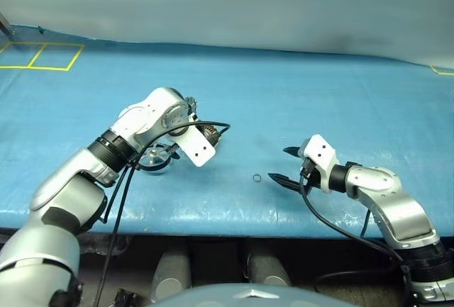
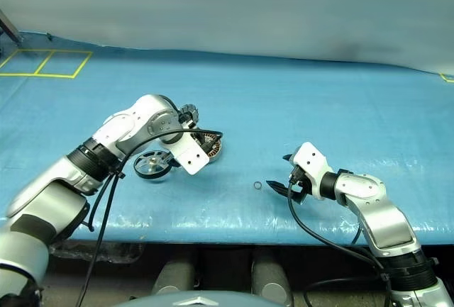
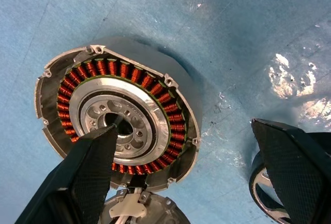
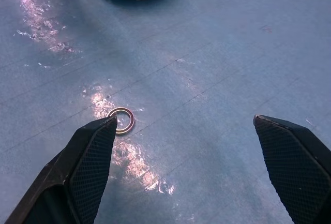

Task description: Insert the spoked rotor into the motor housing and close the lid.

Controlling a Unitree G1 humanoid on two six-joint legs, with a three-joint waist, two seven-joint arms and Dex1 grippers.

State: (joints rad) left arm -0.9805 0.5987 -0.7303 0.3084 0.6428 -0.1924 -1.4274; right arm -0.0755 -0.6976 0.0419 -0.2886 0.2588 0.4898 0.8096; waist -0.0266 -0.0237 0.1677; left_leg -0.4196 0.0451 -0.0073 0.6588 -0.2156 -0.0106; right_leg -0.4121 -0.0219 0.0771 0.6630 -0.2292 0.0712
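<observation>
The motor housing (image 3: 119, 125) lies open on the blue table, its copper-brown windings ringing a silver hub. My left gripper (image 3: 183, 128) hangs open right above it, pointing steeply down, one finger (image 3: 88, 177) over the hub and the other out past the rim. A bit of the lid (image 3: 139, 211) shows at the housing's rim. The black spoked rotor (image 2: 152, 164) lies flat on the table just left of the housing (image 2: 213, 149), partly under my left forearm. My right gripper (image 1: 280, 164) stands open and empty, low over the table to the right.
A tiny metal ring (image 4: 121, 120) lies on the table just off one right fingertip, between the housing and my right gripper. Yellow tape squares (image 1: 42, 55) mark the far left. The table's front edge (image 1: 227, 216) runs close below both arms.
</observation>
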